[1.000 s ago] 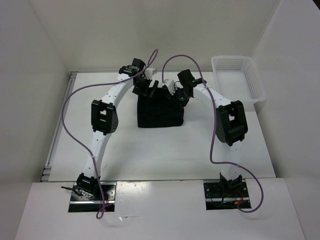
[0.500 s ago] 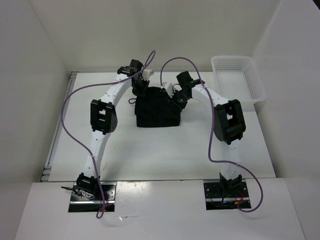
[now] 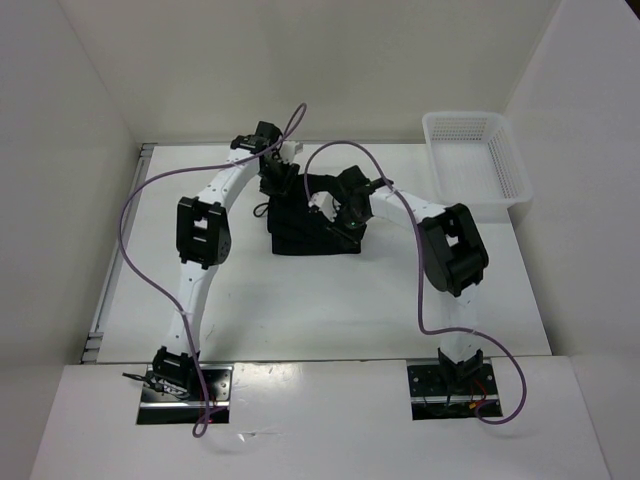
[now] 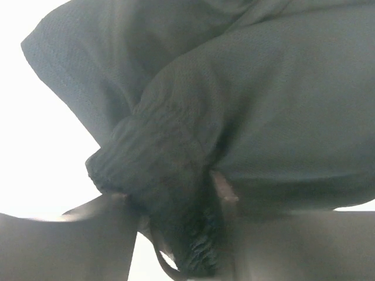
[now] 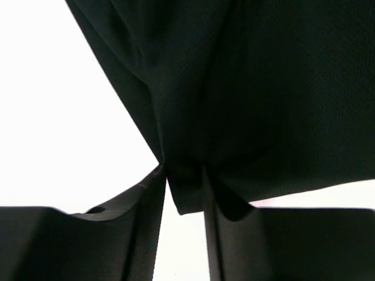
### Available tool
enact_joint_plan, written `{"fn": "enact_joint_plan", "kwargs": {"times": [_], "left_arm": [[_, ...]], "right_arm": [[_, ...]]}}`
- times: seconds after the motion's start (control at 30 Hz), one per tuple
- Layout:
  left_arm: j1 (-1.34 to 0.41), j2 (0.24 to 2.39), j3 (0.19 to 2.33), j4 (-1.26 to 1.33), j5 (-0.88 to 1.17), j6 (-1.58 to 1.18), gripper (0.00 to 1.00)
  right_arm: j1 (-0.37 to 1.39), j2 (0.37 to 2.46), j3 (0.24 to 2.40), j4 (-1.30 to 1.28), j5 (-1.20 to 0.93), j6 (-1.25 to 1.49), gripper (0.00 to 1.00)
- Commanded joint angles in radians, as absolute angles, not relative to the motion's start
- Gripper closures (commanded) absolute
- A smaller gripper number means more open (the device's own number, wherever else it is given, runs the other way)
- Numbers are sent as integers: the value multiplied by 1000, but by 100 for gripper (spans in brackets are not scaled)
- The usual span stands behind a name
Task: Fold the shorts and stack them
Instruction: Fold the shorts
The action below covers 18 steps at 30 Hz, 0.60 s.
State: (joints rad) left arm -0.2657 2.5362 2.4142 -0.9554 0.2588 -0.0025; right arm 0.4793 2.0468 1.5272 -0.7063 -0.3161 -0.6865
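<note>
Soft black shorts [image 3: 305, 238], lying as a squarish bundle on the table [image 3: 300, 310] toward its far middle, between the two arms; well apart from the basket [image 3: 465, 117] at the far right; seemingly doubled over already, though how many layers cannot be told from above.

Probably light and wholly limp; no stiffness to carry a fold, so likely to sag, drape and bunch wherever unsupported; not fragile; fine mesh-like weave, probably grippy enough for the pads, yet easy to separate so that only the top layer comes up. Gathered waistband, seen thick and puckered in the left wrist view, the firmest part and the surest pinch; thin hem more apt to slip free. Best taken at two corners of one edge, all layers together; lifted evenly and kept taut between the grips while laid over; uneven pull likely to twist the fold.

Left gripper [image 3: 275, 186] at the far-left corner of the shorts; in its own view [image 4: 167, 199] closed partway on a fat wad of gathered fabric, jaws kept apart by the wad.

Right gripper [image 3: 341, 214] over the near-right part of the shorts; in its own view [image 5: 184, 175] nearly closed, pinching a narrow tuck of cloth, the rest fanning away in soft folds above the bright table.
</note>
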Motion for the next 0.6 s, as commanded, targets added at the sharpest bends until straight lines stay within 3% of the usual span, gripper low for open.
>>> {"fn": "enact_joint_plan", "kwargs": {"times": [0.0,0.07,0.1,0.13,0.17,0.27,0.37,0.5,0.57], "left_arm": [[-246,2458,2346,-944,241,0,41],[-236,2444,2333,-934,241,0,31],[-227,2416,2333,-934,241,0,21],[-227,2404,2333,-925,255,0,3],[-216,2387,2333,-925,264,0,0],[-184,2292,2304,-890,320,0,0],[-155,2125,2162,-827,399,0,0],[-144,2031,1976,-818,399,0,0],[-144,1996,1892,-801,399,0,0]], "right_arm": [[497,1988,1476,-635,-230,-678,66],[497,1988,1466,-614,-219,-666,68],[497,1988,1466,-614,-219,-655,69],[497,1976,1477,-614,-219,-655,69],[497,1976,1488,-623,-238,-644,71],[497,1931,1534,-661,-290,-644,71],[497,1870,1595,-713,-337,-634,64],[486,1792,1655,-742,-391,-588,43],[457,1751,1664,-712,-391,-534,38]]}}
